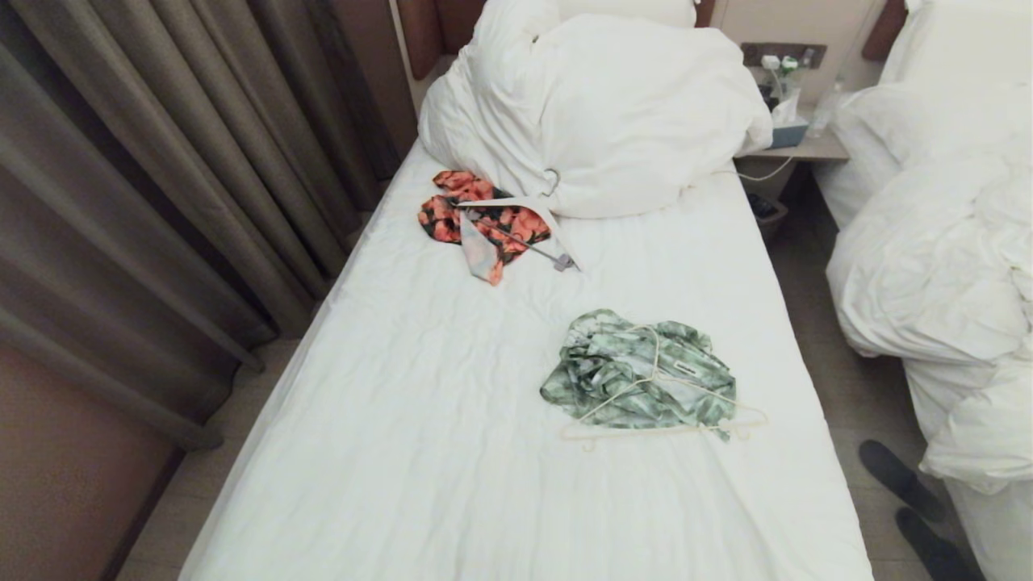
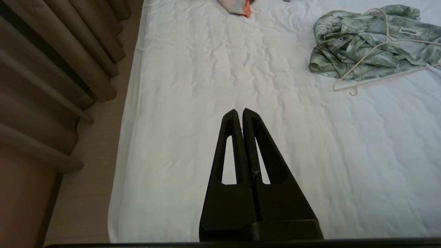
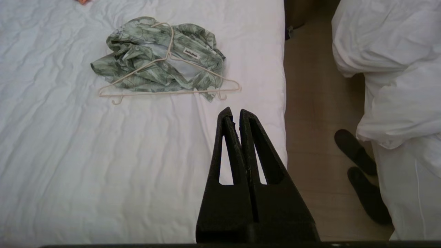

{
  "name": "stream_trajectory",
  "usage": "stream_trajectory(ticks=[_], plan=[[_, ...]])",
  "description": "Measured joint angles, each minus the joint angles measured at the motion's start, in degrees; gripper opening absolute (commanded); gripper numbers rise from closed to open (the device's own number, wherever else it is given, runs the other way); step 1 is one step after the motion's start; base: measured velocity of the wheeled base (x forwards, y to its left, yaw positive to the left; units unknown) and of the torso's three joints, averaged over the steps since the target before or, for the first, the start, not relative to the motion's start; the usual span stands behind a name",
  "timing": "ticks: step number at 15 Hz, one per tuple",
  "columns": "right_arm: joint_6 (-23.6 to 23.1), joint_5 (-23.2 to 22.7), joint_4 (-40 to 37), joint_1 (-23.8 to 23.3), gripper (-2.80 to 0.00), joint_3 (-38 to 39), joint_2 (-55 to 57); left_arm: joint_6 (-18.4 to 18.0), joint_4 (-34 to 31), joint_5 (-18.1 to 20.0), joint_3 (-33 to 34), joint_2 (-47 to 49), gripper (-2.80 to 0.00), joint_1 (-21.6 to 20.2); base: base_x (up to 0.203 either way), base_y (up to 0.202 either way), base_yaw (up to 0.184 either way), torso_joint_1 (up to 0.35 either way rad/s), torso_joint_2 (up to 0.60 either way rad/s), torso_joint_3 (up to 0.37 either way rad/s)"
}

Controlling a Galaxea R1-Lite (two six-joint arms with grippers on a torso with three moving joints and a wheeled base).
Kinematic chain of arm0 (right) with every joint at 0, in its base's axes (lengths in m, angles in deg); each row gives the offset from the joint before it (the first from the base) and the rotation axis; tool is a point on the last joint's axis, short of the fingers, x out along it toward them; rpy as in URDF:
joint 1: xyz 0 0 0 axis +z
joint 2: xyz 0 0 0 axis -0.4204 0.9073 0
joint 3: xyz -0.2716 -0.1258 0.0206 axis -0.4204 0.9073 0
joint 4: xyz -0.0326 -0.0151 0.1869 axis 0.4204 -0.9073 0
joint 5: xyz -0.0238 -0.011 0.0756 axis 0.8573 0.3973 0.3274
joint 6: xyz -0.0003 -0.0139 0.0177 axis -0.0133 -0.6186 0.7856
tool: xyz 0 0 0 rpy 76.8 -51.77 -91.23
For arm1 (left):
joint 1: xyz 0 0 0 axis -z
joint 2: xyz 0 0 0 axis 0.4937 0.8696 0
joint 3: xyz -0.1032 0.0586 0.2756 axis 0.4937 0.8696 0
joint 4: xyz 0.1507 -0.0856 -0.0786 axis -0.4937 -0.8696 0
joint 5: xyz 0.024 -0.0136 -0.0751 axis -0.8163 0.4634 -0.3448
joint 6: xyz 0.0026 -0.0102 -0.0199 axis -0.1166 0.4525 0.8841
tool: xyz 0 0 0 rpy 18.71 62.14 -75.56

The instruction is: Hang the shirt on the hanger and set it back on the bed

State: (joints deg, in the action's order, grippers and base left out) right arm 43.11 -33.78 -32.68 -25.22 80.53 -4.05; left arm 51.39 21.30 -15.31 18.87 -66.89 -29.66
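Along the left side hang heavy grey-brown curtains [image 1: 161, 161], falling to a pale floor beside the bed [image 1: 403, 420], whose smooth white sheet runs the length of the head view. In the left wrist view the left gripper [image 2: 240, 111] hovers over the bare sheet near the bed's curtain side, its two black fingers clenched together with nothing between them. Farther up the bed, just in front of the bunched white duvet [image 1: 597, 105], lies an orange-red floral garment [image 1: 476, 218] with a thick white hanger [image 1: 524, 211] resting across it. To the right of that and nearer the camera, the shirt [image 1: 629, 367] sits crumpled in a green-and-white heap on the sheet, toward the bed's right edge, a small white label showing at its collar. The hanger [image 1: 658, 407] lies on top of the shirt, not threaded through it: its neck and hook rest over the fabric, while its long bottom bar and small end notches lie on the sheet just in front of the heap. In the right wrist view the right gripper [image 3: 233, 110] hangs above the sheet near the bed's right edge, apart from the hanger, fingers clenched on nothing. Beyond the edge, two dark shoes [image 1: 908, 484] stand on the floor beside a second bed [image 1: 928, 266] heaped with white bedding, and a nightstand [image 1: 807, 145] stands between the beds.
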Motion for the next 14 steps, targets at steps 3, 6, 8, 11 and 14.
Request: stream_trajectory(ticks=[3, 6, 8, 11, 14], plan=[[1.6, -0.1, 0.0, 0.0, -2.80, 0.4, 0.0, 1.3, 0.0, -0.4, 0.0, 0.0, -2.80, 0.0, 0.000, 0.000, 0.000, 0.000, 0.00, 0.000], [1.6, -0.1, 0.1, 0.0, -2.80, 0.5, 0.0, 1.5, 0.0, -0.6, 0.0, 0.0, -2.80, 0.0, 0.000, 0.000, 0.000, 0.000, 0.00, 0.000], [1.6, 0.0, 0.1, 0.0, -2.80, 0.5, 0.0, 2.2, 0.1, -0.8, 0.0, 0.0, -2.80, 0.0, 0.000, 0.000, 0.000, 0.000, 0.00, 0.000], [1.7, 0.0, 0.1, 0.0, -2.80, 0.5, 0.0, 4.4, 0.1, -1.9, 0.1, 0.0, -2.80, 0.0, 0.000, 0.000, 0.000, 0.000, 0.00, 0.000], [1.7, 0.0, 0.1, 0.0, -2.80, 0.5, 0.0, 4.9, 0.1, -2.3, 0.1, 0.0, -2.80, 0.0, 0.000, 0.000, 0.000, 0.000, 0.00, 0.000]])
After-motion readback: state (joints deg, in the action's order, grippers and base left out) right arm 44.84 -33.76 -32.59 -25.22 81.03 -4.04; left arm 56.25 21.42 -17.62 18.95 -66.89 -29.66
